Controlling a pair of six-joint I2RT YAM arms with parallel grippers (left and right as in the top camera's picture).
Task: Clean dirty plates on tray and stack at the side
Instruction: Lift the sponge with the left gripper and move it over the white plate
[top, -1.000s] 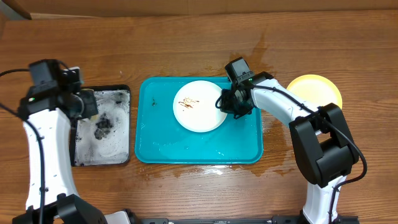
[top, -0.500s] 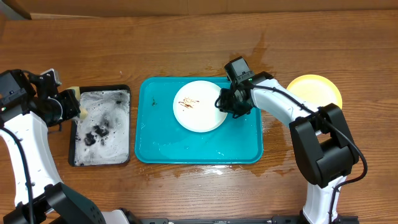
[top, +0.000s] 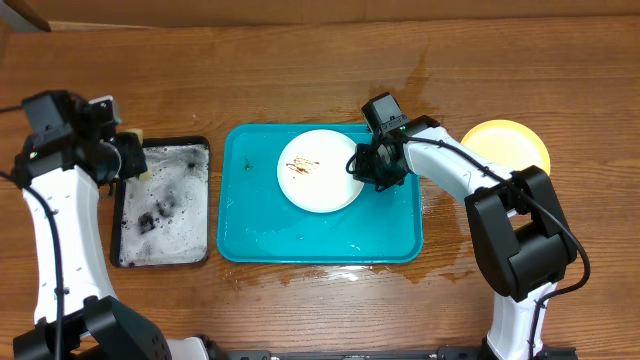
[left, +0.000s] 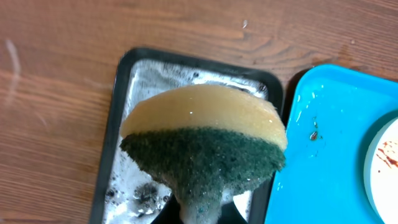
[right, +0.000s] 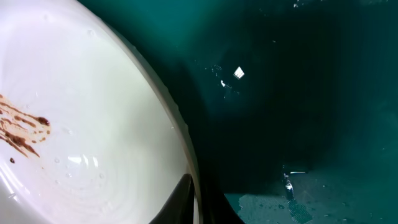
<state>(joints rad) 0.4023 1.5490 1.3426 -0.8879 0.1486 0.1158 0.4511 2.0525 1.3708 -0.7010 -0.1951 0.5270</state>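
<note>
A white dirty plate (top: 320, 172) with brown smears (top: 303, 163) lies in the turquoise tray (top: 380, 235). My right gripper (top: 360, 166) is shut on the plate's right rim. In the right wrist view its dark fingers (right: 179, 199) pinch the rim of the plate (right: 81, 124) on both sides, and the smears (right: 22, 130) show at the left. My left gripper (top: 128, 160) is shut on a soapy yellow-and-green sponge (left: 205, 137) and holds it over the top left of the black tray (top: 195, 150). A pale yellow plate (top: 505, 142) sits on the table to the right of the tray.
The black tray (left: 118, 99) holds foam with dark gaps in it. Water puddles lie on the turquoise tray floor (top: 300, 240), and wet marks cover the wood around its lower edge. The turquoise tray's left rim (left: 292, 155) lies close beside the black tray.
My left arm swung left off the black tray with the sponge, then came back right to the tray's top left corner. The right arm and the plate have not moved.
</note>
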